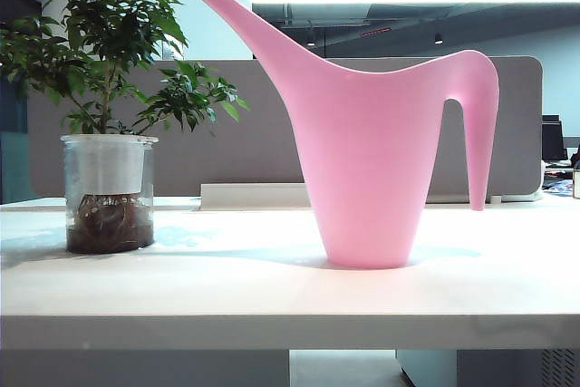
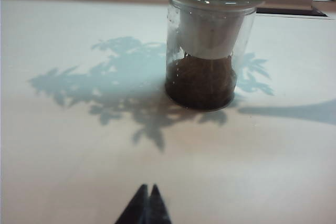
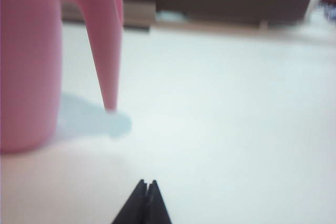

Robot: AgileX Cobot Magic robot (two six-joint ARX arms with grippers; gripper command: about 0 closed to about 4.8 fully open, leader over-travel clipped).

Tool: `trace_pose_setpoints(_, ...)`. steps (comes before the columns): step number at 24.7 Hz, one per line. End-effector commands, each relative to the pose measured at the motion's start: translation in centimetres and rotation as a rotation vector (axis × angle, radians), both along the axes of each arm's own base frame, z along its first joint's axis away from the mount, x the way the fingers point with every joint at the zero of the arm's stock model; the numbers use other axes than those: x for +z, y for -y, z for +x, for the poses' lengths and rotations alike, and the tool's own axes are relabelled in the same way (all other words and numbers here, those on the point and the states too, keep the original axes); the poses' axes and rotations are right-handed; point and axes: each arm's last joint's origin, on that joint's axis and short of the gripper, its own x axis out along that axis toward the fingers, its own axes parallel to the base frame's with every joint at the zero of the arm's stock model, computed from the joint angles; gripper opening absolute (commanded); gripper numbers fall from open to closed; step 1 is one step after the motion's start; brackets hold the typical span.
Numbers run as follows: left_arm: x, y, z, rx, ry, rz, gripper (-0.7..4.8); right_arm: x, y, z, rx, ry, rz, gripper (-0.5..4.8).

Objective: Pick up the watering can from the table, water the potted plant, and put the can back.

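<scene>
The pink watering can [image 1: 367, 165] stands upright on the white table [image 1: 227, 287], its long spout pointing up toward the potted plant [image 1: 109, 192], a green shrub in a clear glass cylinder at the left. No arm shows in the exterior view. In the left wrist view my left gripper [image 2: 148, 188] is shut and empty, low over the table, some way short of the potted plant [image 2: 207, 51]. In the right wrist view my right gripper [image 3: 147, 183] is shut and empty, apart from the watering can [image 3: 31, 61], whose handle tip hangs just above the tabletop.
A grey divider panel [image 1: 263, 133] runs along the back of the table. A low white ledge [image 1: 254, 195] lies at its foot. The table's front edge [image 1: 272, 333] is near the exterior camera. Office desks and a monitor [image 1: 553, 140] show beyond at the right.
</scene>
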Motion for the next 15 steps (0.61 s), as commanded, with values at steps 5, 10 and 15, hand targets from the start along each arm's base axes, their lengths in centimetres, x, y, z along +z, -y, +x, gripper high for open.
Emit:
trace_pose_setpoints(5, -0.1, 0.01, 0.02, -0.004, -0.002, 0.003, -0.05, -1.23, 0.56, -1.1, -0.063, -0.095, 0.082, -0.05)
trace_pose_setpoints(10, -0.1, 0.01, 0.02, -0.004, -0.002, 0.003, -0.05, -1.0, 0.59, -1.2, -0.064, -0.066, 0.083, -0.05)
trace_pose_setpoints(15, -0.1, 0.01, 0.02, -0.004, -0.002, 0.003, -0.05, -1.0, 0.6, -1.19, -0.066, -0.065, 0.083, -0.05)
